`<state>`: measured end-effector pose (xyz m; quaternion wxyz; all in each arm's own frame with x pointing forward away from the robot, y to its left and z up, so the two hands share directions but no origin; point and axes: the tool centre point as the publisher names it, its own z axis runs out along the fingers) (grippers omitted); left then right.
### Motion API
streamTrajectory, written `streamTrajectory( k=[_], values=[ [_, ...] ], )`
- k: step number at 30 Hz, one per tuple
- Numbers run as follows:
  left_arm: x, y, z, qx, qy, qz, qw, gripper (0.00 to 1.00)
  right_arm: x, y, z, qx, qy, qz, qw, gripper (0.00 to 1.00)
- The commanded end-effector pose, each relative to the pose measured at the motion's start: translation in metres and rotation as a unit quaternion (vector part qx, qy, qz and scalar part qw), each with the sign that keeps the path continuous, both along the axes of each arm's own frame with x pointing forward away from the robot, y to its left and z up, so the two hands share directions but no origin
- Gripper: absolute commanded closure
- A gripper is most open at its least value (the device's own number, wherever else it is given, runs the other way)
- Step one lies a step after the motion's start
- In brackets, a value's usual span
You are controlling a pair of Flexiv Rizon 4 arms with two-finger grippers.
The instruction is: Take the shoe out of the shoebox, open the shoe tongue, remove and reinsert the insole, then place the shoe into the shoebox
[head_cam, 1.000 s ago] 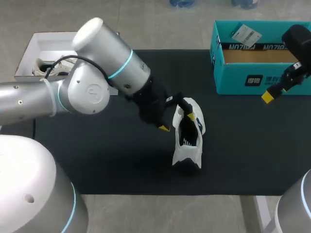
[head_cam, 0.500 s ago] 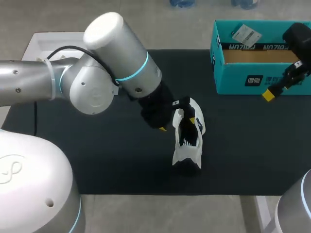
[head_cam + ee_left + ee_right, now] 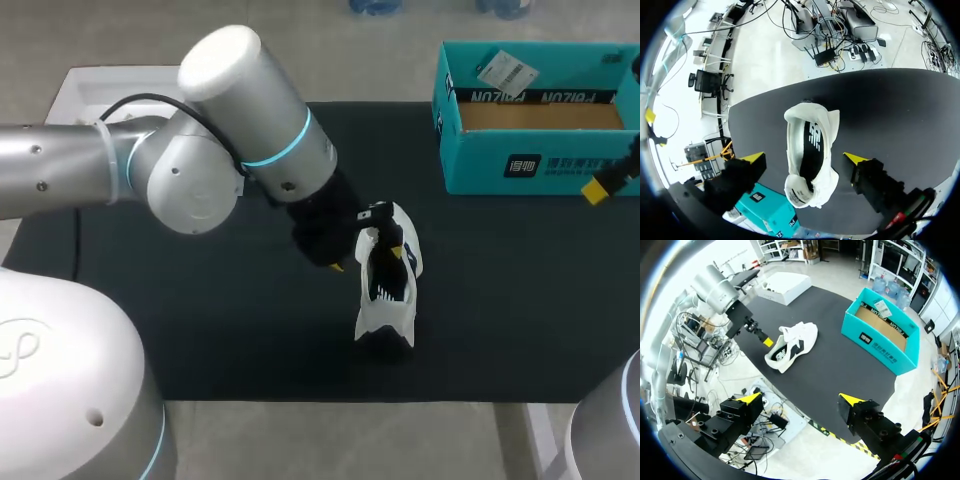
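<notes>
The teal shoebox [image 3: 500, 165] at 1 o'clock on the counter [image 3: 200, 330] carried white print along its inner wall, a dark printed patch on its front and a white barcode label [image 3: 507, 70] inside. The white shoe [image 3: 385, 312] lay near the centre, a white logo [image 3: 815, 135] showing inside it. The left arm, from 9 o'clock, was bent down over the shoe, its gripper [image 3: 366, 258] spread wide, fingers either side without touching. The right gripper [image 3: 800, 399] hung at 3 o'clock, fingers apart.

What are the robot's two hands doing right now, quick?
Left gripper: open, straddling the shoe, not gripping it.
Right gripper: open, empty.
</notes>
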<state>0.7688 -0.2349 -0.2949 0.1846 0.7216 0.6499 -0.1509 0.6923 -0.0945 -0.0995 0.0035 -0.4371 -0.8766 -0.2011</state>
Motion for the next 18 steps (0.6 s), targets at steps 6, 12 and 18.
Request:
streamTrajectory(
  k=[6, 12, 18],
  values=[
    [0.006, -0.022, -0.008, 0.037, -0.014, 0.006, 0.999, 1.00, 0.000, 0.000, -0.001, 0.000, 0.000, 0.000, 1.000, 0.00],
    [0.004, -0.028, -0.024, 0.053, -0.023, -0.008, 0.998, 1.00, 0.000, 0.000, -0.001, 0.000, 0.000, 0.000, 1.000, 0.00],
    [0.005, -0.028, -0.046, 0.079, -0.030, -0.013, 0.996, 1.00, 0.000, 0.000, -0.001, 0.000, 0.000, 0.000, 1.000, 0.00]
  ],
)
